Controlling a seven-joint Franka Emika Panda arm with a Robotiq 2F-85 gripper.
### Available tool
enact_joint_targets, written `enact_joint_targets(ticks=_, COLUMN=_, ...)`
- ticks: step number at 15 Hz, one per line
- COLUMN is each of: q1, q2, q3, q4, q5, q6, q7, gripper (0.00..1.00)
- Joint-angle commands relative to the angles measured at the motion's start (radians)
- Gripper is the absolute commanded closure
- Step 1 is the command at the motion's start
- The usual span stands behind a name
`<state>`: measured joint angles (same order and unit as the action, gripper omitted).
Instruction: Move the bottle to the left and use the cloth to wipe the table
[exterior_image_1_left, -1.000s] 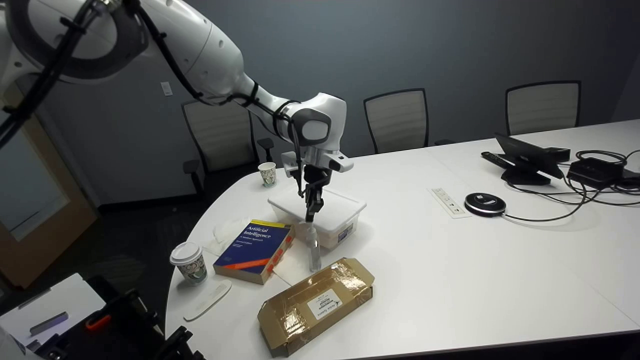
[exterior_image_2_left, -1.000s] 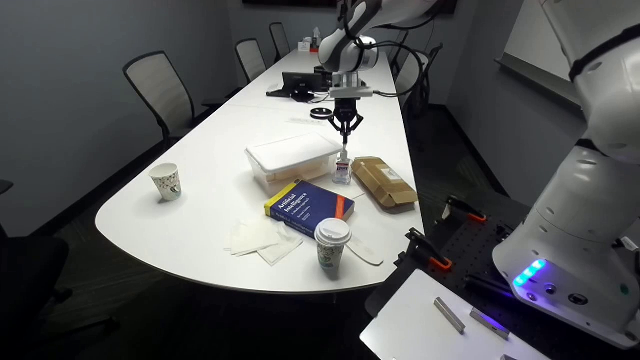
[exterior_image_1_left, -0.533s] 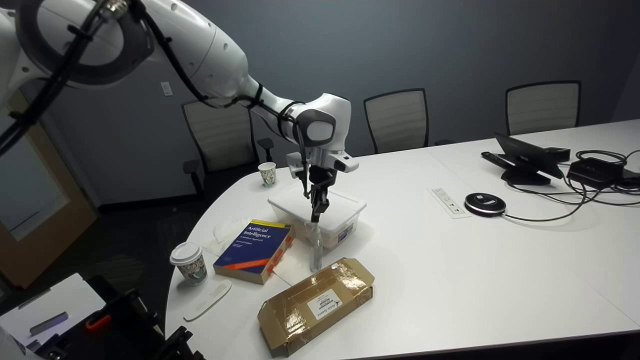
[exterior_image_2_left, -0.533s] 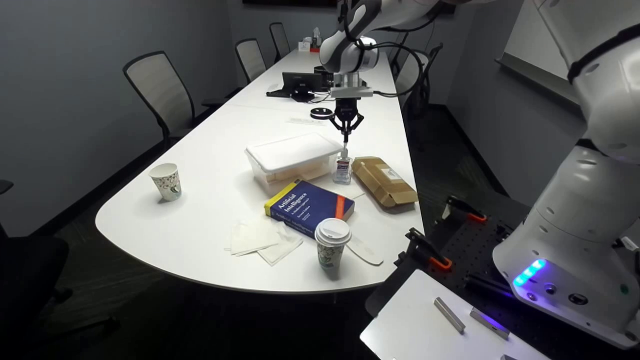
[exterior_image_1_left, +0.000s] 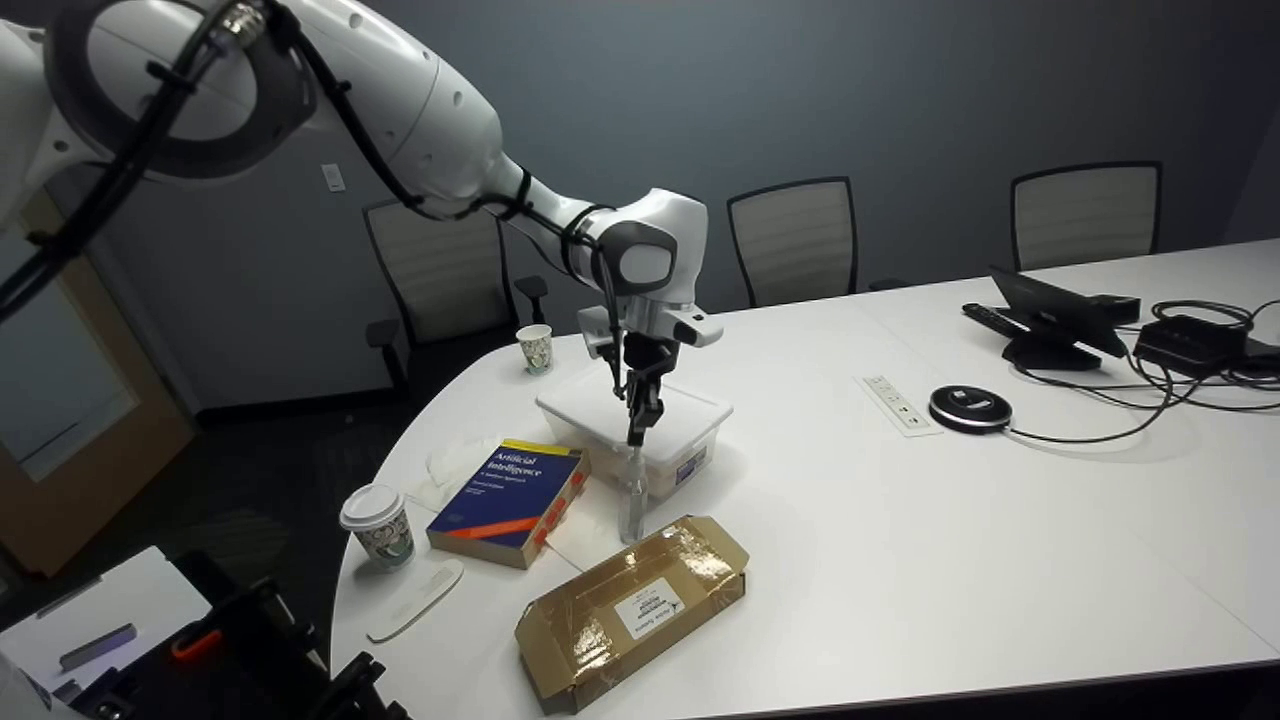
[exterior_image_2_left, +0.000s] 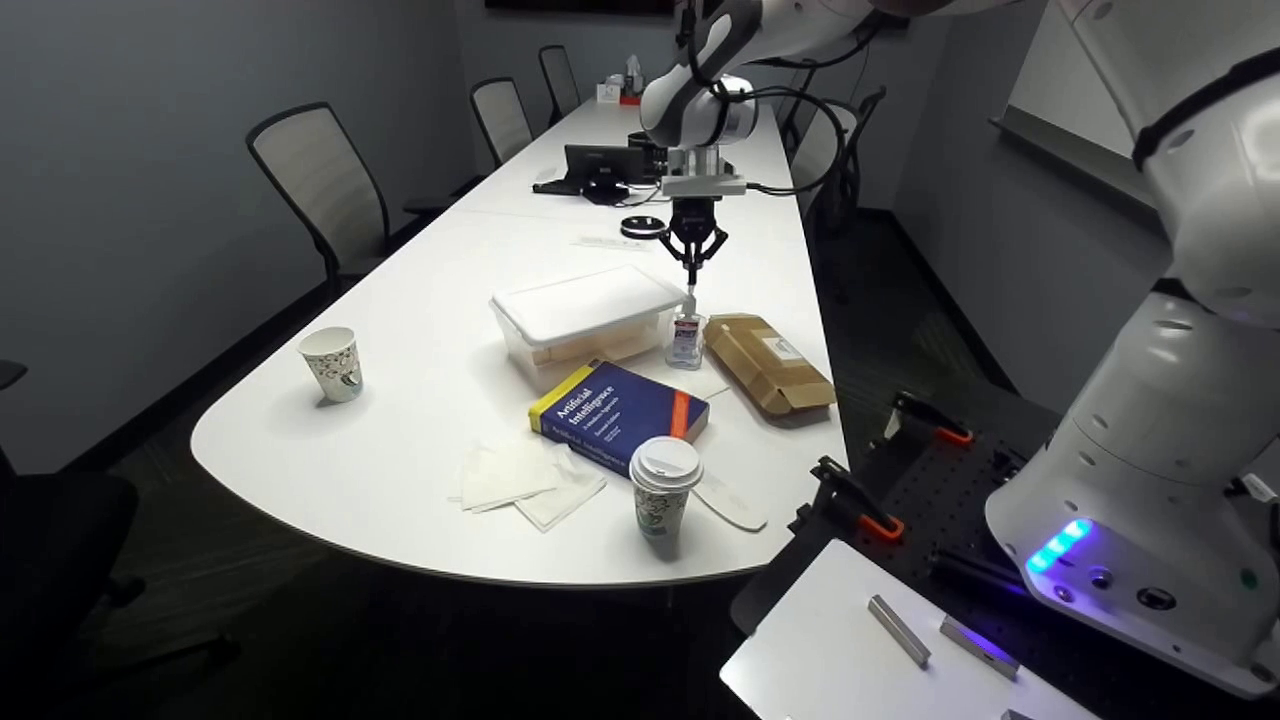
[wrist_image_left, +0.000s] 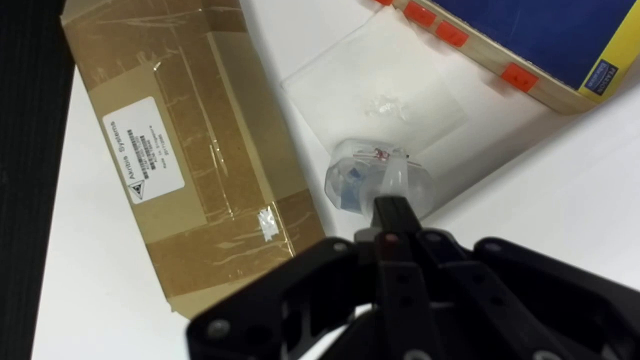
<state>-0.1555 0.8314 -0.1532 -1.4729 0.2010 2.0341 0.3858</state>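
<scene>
The pincer (exterior_image_2_left: 691, 281), closed tight on the tip of the slim pump, could tip the upright bottle (exterior_image_2_left: 685, 342) directly beneath it if a downward push goes off-centre.

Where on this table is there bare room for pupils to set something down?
Bare: the table between cardboard box and black disc, and between lidless cup and plastic container. Crowded: around the bottle, hemmed by plastic container, book and cardboard box.
</scene>
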Motion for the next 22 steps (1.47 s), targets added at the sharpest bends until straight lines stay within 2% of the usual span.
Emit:
enact_joint_targets(ticks=1, q1=-0.002, q2=0.047, q3=0.006, q4=0.012, q5=0.001, q6=-0.012, q7=0.002, gripper=1.00)
enact_joint_targets(ticks=22, q1=0.045, q2=-0.041, q3=0.006, q4=-0.016, q5=-0.013, q6=-0.027, q7=0.012, gripper=1.00)
